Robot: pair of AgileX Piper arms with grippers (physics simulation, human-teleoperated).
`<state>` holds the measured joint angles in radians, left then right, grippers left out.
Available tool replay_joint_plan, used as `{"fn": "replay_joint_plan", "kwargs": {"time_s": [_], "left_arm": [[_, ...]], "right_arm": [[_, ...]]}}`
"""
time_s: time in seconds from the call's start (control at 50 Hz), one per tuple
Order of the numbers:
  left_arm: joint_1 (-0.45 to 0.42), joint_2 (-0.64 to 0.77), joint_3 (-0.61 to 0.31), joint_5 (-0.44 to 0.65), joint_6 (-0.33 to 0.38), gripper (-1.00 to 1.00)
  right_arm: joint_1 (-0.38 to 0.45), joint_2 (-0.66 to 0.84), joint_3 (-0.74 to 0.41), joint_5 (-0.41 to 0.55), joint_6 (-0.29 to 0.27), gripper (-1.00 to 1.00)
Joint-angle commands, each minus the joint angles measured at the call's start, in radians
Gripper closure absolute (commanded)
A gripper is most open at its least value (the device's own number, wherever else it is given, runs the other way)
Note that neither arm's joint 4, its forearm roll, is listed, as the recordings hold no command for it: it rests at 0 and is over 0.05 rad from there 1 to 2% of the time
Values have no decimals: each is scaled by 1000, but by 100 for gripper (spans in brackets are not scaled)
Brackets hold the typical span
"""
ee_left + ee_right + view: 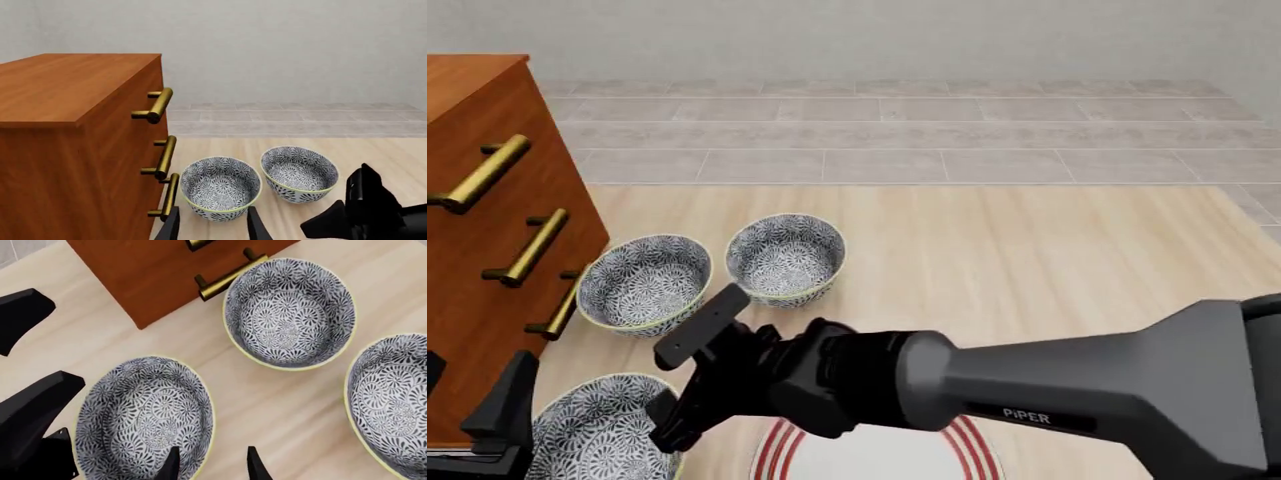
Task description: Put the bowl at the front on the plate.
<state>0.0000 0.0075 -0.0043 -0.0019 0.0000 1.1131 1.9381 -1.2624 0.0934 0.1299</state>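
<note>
Right fingers [208,464] astride (seemingly) bowl [143,417] rim

Front camera sits high on the arms' side, looking forward and down across the table [1028,260], with the wooden drawer cabinet [481,240] at its left edge and tiled floor [881,130] beyond. Left wrist camera rides higher than the cabinet top, facing forward and down over the table toward the grey wall [267,45], close beside the cabinet. Right wrist camera points almost straight down, very near the surface. All three share the two farther bowls [714,270] by the cabinet handles; front and right wrist views also share the nearest bowl [143,415].
</note>
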Motion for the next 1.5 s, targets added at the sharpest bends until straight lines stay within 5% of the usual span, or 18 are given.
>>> {"fn": "replay_joint_plan", "kwargs": {"time_s": [0.02,1.34,1.36,1.5], "left_arm": [[0,0,0,0,0,-100],[0,0,0,0,0,-100],[0,0,0,0,0,-100],[0,0,0,0,0,-100]], "right_arm": [[-7,58,-39,2,-6,-100],[44,177,-45,-59,52,-100],[42,177,-48,-57,49,100],[32,180,-68,-42,33,100]]}}
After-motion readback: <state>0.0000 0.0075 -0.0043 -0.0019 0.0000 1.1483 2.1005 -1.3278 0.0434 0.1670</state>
